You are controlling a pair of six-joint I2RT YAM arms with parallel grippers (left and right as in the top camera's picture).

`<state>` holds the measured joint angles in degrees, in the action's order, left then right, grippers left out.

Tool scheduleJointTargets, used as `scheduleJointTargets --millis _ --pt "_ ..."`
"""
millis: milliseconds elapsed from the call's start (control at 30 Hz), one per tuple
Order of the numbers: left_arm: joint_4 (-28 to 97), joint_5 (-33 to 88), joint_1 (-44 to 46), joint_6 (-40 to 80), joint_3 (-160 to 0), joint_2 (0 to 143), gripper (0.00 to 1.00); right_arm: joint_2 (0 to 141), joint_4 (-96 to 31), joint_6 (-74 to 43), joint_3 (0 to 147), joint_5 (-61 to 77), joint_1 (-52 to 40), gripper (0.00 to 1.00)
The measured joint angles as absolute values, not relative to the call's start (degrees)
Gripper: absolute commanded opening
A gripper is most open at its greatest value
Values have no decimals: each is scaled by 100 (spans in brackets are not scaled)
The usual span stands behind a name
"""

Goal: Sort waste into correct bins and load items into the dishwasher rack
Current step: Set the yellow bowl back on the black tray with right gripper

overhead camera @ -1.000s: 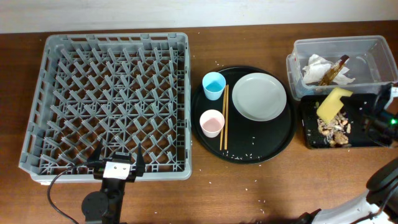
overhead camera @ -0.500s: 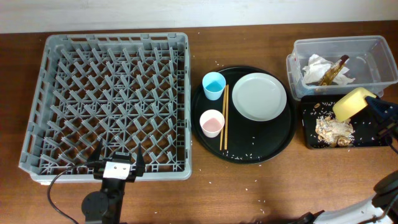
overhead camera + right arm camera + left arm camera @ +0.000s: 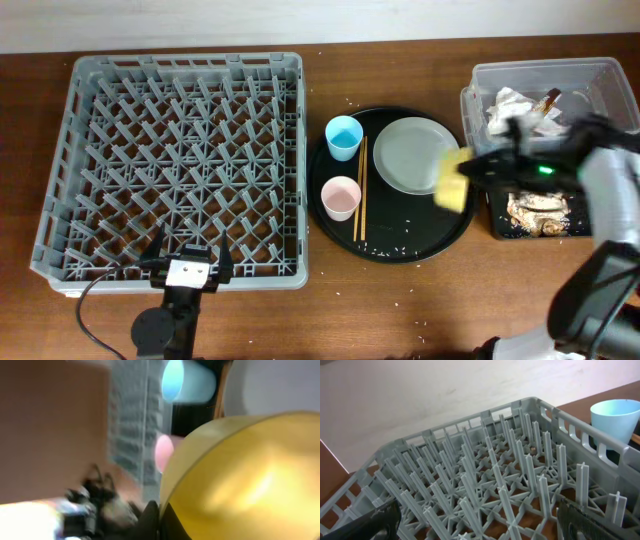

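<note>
Blurred, edge-cropped yellow bowl (image 3: 240, 475)

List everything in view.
rack: one, grey, left
round tray: one, black, centre
plate: one, grey, on round tray
cups: two, blue, pink, on round tray
chopsticks: two, wooden, beside cups
tub: one, clear, far right
paper: one, white, in tub
scrap: one, brown, in tub
bin tray: one, black, beside tub
leftovers: pile, brown, in bin tray
bowl: one, yellow, in right gripper
grains: many, white, scattered
left gripper: open, at rack
right gripper: shut on bowl
</note>
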<state>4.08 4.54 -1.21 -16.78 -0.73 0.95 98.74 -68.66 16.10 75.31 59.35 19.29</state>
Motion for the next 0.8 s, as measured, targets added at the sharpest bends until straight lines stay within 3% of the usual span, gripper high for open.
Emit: scheduleJointTargets --millis 100,300,400,467,500,533,667,800 --pt "408 454 -121 -1678 -73 95 100 9863 -6340 432 7529 3972 178 4" --pt "408 454 -121 -1678 -73 95 100 9856 -6112 -1868 7435 827 -1855 4" --pt "408 454 -121 -1678 -73 95 100 9852 -5714 -2383 7074 344 -2112 4" --pt "408 454 -121 -1678 -73 95 100 9852 -5531 -2497 6925 167 -2110 9" --pt "408 454 -121 -1678 -73 95 100 9852 -5461 -2556 6851 121 -2110 34" --pt "408 454 -121 -1678 -73 95 100 9852 -5419 -2600 6816 89 -2110 45" --pt "408 454 -121 -1678 -73 95 100 9856 -5282 -2526 6967 163 -2082 47" --pt "408 454 -121 -1678 -73 95 100 9845 -5162 -2349 8152 814 -2012 48"
